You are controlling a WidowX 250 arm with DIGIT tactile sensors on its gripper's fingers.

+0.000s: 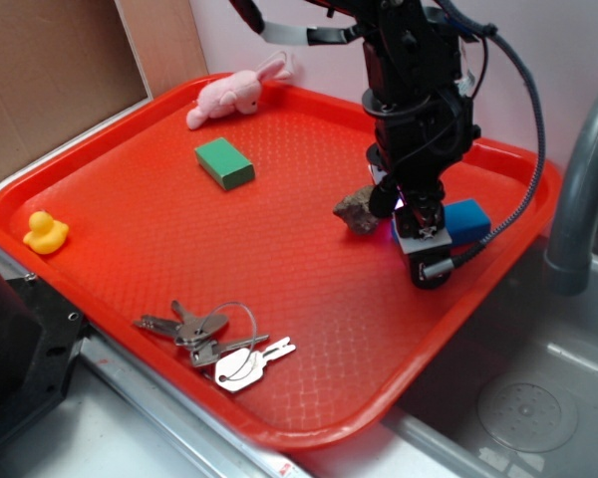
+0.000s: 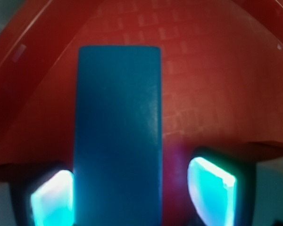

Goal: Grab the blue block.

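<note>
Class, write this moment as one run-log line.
hand: open, straddling blue block | right pad: gap to block | left pad: at its edge | block: flat on red tray | grab: not yet closed

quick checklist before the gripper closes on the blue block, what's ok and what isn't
1. Blue block sits between the fingers: ok, the wrist view shows one pad on each side.
2. Block centred in the gap: not ok, it lies against the left pad with space on the right.
3. Gripper open: ok, the gap is wider than the block.
4. Block resting on the red tray: ok, it lies flat on the tray in both views.
5. Rock clear of the gripper: cannot tell, it lies close beside the fingers.
6. Green block out of the way: ok, well apart.
</note>
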